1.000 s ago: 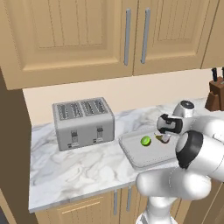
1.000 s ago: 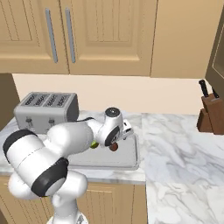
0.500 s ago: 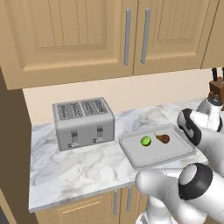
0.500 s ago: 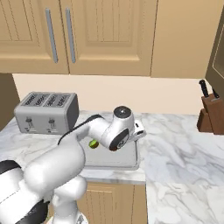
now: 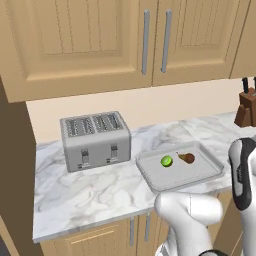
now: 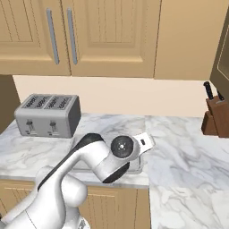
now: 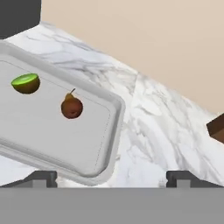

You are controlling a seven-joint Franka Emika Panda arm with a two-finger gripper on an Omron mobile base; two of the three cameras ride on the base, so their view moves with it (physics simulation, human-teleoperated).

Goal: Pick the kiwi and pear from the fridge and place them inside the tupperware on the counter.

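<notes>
- The claw (image 7: pixel 112 177) is spread wide and holds nothing; its two dark tips stand far apart, above the tray's near rim and the marble beside it.
- Pear (image 7: pixel 71 107) lies in the tray (image 7: pixel 114 131), stem up, well clear of the claw.
- Kiwi (image 7: pixel 26 83) sits just beside the pear, also inside the tray.
- Both fruits look light, firm but bruisable; the halved kiwi may rock. Take each across its widest part, the pear below the neck, never by the stem.
- Tray rests on the counter (image 5: pixel 90 187), near the toaster (image 5: pixel 95 139); a knife block (image 6: pixel 216 120) stands well apart.
</notes>
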